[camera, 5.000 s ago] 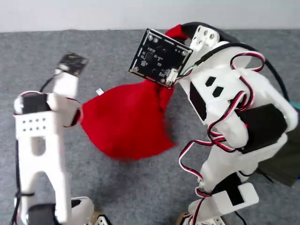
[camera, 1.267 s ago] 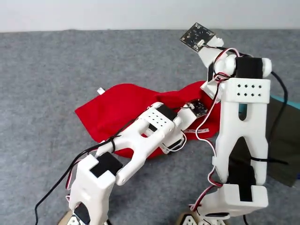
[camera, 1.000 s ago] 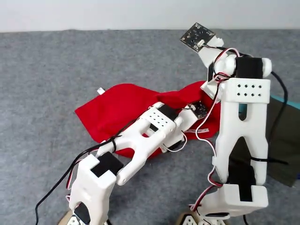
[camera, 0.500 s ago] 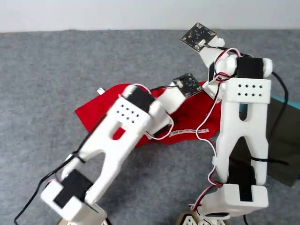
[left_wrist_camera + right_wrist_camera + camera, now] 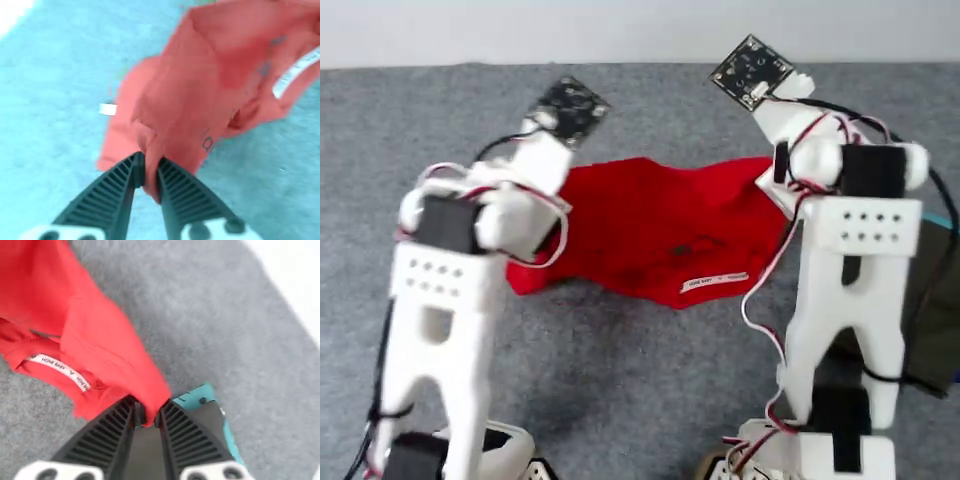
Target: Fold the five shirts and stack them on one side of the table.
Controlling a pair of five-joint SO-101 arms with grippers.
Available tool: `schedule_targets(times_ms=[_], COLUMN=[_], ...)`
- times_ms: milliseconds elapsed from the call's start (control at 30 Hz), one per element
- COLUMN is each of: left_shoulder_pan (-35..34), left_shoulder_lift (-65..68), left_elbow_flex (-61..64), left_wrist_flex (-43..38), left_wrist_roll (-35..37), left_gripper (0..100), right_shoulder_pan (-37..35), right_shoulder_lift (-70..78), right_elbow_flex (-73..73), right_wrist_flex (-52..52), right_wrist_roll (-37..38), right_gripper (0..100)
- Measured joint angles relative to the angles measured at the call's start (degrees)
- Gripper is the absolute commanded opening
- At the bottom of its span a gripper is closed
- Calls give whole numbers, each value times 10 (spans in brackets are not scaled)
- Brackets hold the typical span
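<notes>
Left jaws and right jaws each pinch a red shirt (image 5: 650, 225) edge; best spread evenly, holding cloth taut.

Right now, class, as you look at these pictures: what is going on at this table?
Two robot arms hold one red shirt between them over the grey table. The left gripper is shut on one edge of the cloth and the right gripper on the opposite edge, so the shirt is spread out between them. No neat fold shows yet. A dark garment lies at the table's right side, by the right arm.
</notes>
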Motion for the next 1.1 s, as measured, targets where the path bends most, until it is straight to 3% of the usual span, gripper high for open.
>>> schedule_targets(times_ms=[233, 433, 700, 933, 1100], left_shoulder_pan=[-61, -93, -136, -151, -151], left_shoulder_lift=[-94, -171, -234, -268, -288], left_elbow_flex=[-4, -41, -102, -129, -130], left_wrist_flex=[-6, -87, -179, -224, -219], left_wrist_roll=[-2, -2, -5, -41, -60], left_gripper=[15, 15, 15, 15, 15], right_shoulder_pan=[0, 0, 41, 84, 84], right_shoulder_lift=[-98, -210, -331, -341, -349], right_elbow_flex=[0, 0, 0, -1, -7], right_wrist_flex=[0, -3, -125, -316, -366], right_wrist_roll=[-11, -55, -74, 10, 77], right_gripper=[10, 10, 10, 10, 10])
